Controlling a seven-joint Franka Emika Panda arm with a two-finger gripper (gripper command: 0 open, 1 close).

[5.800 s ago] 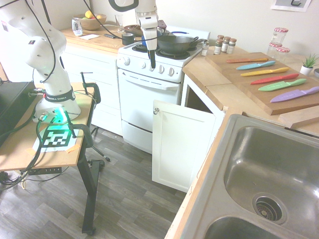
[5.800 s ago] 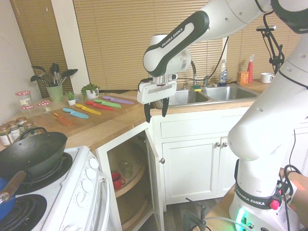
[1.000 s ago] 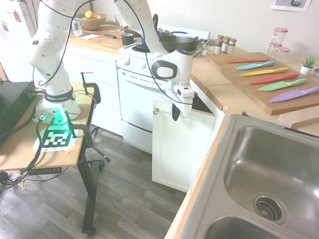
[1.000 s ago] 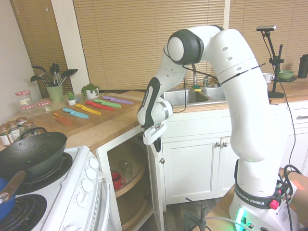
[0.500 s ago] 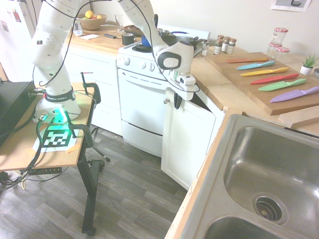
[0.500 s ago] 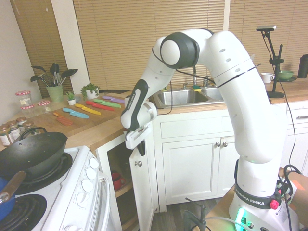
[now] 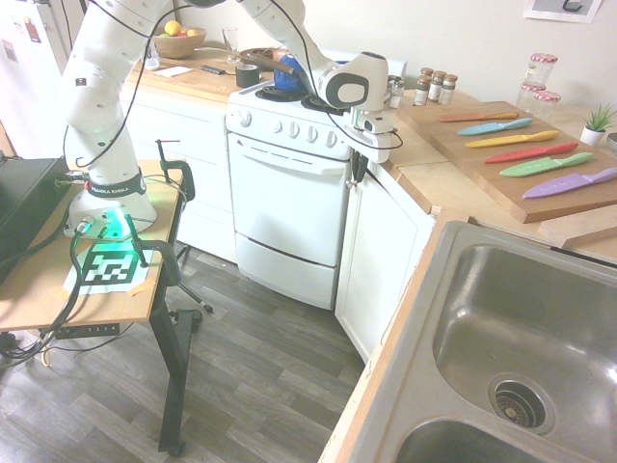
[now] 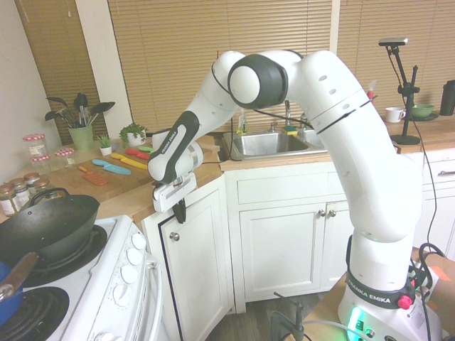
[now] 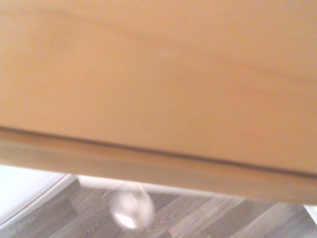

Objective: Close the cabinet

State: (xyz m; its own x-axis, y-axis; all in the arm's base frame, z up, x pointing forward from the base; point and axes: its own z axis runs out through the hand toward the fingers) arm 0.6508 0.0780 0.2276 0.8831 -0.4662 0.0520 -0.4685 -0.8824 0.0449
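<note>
Since the cabinet [image 8: 195,263] just right of the stove [image 7: 289,193] looks nearly flush, its light, stiff hinged door wants a push near the knob [image 8: 174,236]; the gripper [image 8: 179,211], fingers clenched empty, touches its top edge.

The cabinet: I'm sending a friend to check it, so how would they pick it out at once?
Find the white stove with the dark wok on top. The cabinet is the white base unit right beside it, under the wooden counter, between stove and sink. It has one tall panelled door with a small round silver knob near its top corner, whereas the oven door has a long bar handle.
</note>
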